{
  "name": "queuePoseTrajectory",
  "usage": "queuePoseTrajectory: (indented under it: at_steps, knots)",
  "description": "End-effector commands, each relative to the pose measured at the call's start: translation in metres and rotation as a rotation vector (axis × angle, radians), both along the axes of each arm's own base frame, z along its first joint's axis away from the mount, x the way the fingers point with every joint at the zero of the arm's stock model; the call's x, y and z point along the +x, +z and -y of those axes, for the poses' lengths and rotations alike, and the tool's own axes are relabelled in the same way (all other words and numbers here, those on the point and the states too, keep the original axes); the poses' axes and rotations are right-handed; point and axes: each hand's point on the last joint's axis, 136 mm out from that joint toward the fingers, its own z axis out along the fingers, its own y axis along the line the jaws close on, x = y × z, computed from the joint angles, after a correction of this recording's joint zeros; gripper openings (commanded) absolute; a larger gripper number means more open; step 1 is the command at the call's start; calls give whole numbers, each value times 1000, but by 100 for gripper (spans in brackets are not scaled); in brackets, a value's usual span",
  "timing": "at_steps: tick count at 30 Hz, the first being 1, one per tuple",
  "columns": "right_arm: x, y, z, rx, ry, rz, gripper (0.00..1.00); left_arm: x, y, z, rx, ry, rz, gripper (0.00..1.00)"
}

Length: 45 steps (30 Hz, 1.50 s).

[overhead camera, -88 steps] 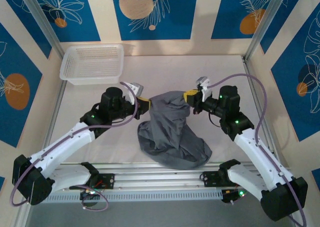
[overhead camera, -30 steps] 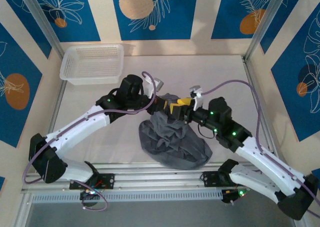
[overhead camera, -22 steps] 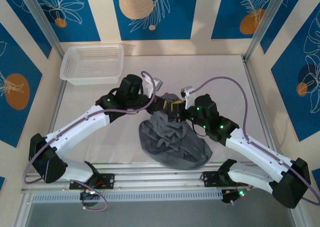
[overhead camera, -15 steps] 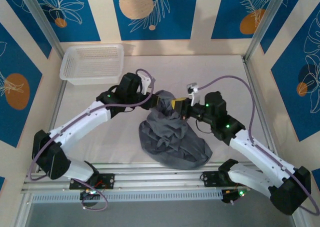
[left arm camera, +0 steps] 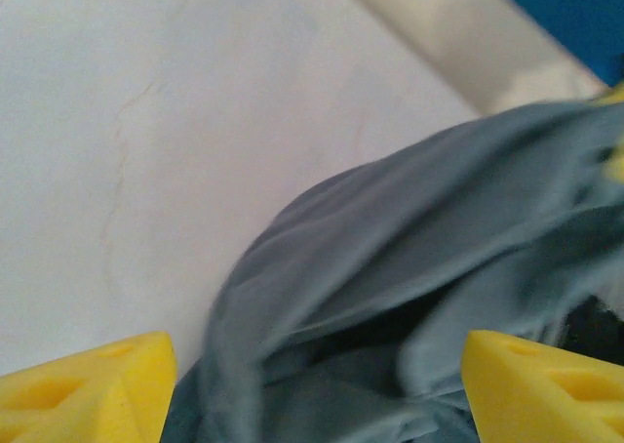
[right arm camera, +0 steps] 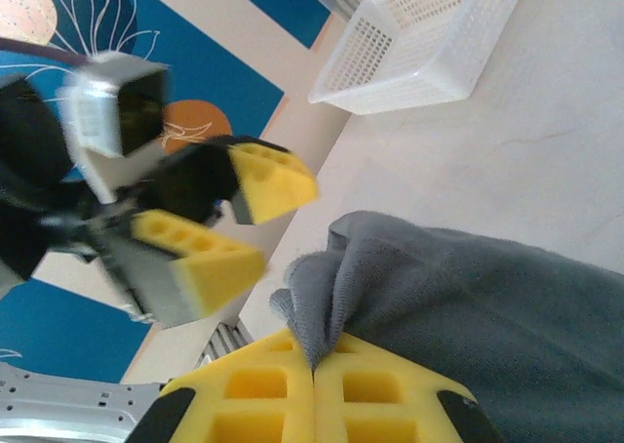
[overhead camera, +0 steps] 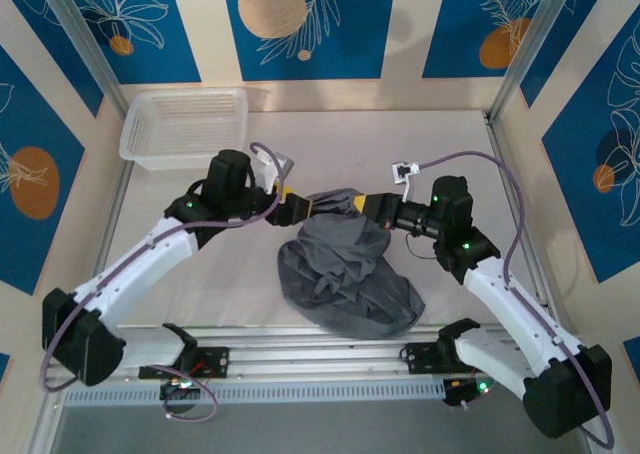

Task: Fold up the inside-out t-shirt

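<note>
Top external view: the inside-out t-shirt [overhead camera: 345, 274] is lying in a crumpled heap close to the middle of the tabletop's [overhead camera: 430, 144] near edge. Its upper part is rising in a narrow ridge toward the centre. The right claw [overhead camera: 362, 203] is reaching in from the right side and is clamping the right end of that ridge, jaws closed on the cloth. The left claw [overhead camera: 293, 207] is sitting just beside the ridge's left end with its yellow fingers parted, gripping nothing. A white basket [overhead camera: 183, 156] is standing in the far left corner, well apart from the shirt.

Left wrist view: the left claw [left arm camera: 317, 394] is showing its two yellow fingertips at the lower corners, spread wide. Folds of the grey t-shirt [left arm camera: 409, 258] are lying between and beyond them. Whether the tips are touching the cloth cannot be told. Bare tabletop [left arm camera: 146, 121] is stretching away to the upper left.

Right wrist view: the right claw [right arm camera: 314, 370] is pressing its yellow pads together on a small upstanding fold at the t-shirt's [right arm camera: 468, 297] edge. The left claw [right arm camera: 244, 223] is hanging just beyond that fold, its fingers apart and empty. The basket [right arm camera: 419, 43] is resting on the tabletop [right arm camera: 526, 160] farther back.
</note>
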Motion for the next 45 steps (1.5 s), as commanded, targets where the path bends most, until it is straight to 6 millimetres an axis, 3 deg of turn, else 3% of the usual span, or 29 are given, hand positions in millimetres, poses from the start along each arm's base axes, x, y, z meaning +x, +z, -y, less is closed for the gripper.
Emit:
queuePoseTrajectory:
  at_steps: [1, 6, 7, 8, 9, 10, 11, 13, 17, 19, 21, 23, 24, 26, 29, 31, 32, 33, 36, 39, 43, 45]
  knots:
    - [-6, 18, -11, 40, 68, 11, 0, -5, 14, 14, 41, -55, 140, 78]
    - [-10, 21, -20, 30, 111, 11, 0, 2, 5, 35, 116, -105, 188, 77]
    - [-10, 21, -21, 27, 112, 9, 0, 7, 4, 36, 123, -85, 195, 70]
    - [-10, 20, -21, 26, 114, 9, 0, 14, 3, 36, 129, -50, 195, 54]
    - [-10, 20, -22, 27, 116, 7, 0, 21, 4, 34, 132, -7, 196, 26]
    - [-11, 19, -23, 25, 118, 3, 0, 23, 6, 35, 120, -3, 200, 8]
    - [-11, 18, -23, 24, 118, -1, 0, 21, 8, 38, 102, -20, 204, 3]
    - [-10, 15, -23, 19, 114, -11, 0, 15, 13, 44, 63, -63, 208, 4]
    - [-9, 14, -23, 16, 115, -16, 0, 10, 10, 49, 49, -103, 200, 30]
    - [-9, 14, -24, 17, 116, -16, 0, 7, 9, 53, 39, -129, 193, 35]
    - [-8, 16, -25, 20, 121, -19, 0, 7, 6, 54, 37, -135, 183, 33]
    - [-8, 16, -27, 21, 127, -27, 0, 12, 3, 54, 50, -111, 173, 16]
    - [-6, 14, -26, 17, 121, -29, 0, 16, 3, 53, 59, -90, 166, 1]
    - [-1, 7, -22, -5, 84, -38, 0, 18, 11, 49, 46, -63, 143, 0]
    - [18, -25, 0, -74, -36, -42, 0, 6, 54, 46, -85, -66, 78, 0]
    - [33, -60, 22, -139, -162, -116, 0, -13, 84, 51, -194, -152, 27, 0]
    - [33, -65, 23, -148, -161, -132, 0, -22, 92, 54, -223, -193, 3, 0]
    - [28, -61, 18, -139, -117, -117, 3, -28, 96, 56, -241, -216, -22, 0]
    - [18, -34, 5, -109, -52, -2, 29, -25, 89, 52, -229, -178, -57, 0]
    - [12, -5, 7, -142, -94, 190, 36, -17, 71, 51, -188, -135, -87, 0]
    - [-4, 15, 4, -186, -108, 421, 3, -13, 52, 54, -157, -125, -129, 0]
    - [0, 6, 8, -207, -133, 376, 0, -12, 41, 54, -122, -135, -108, 0]
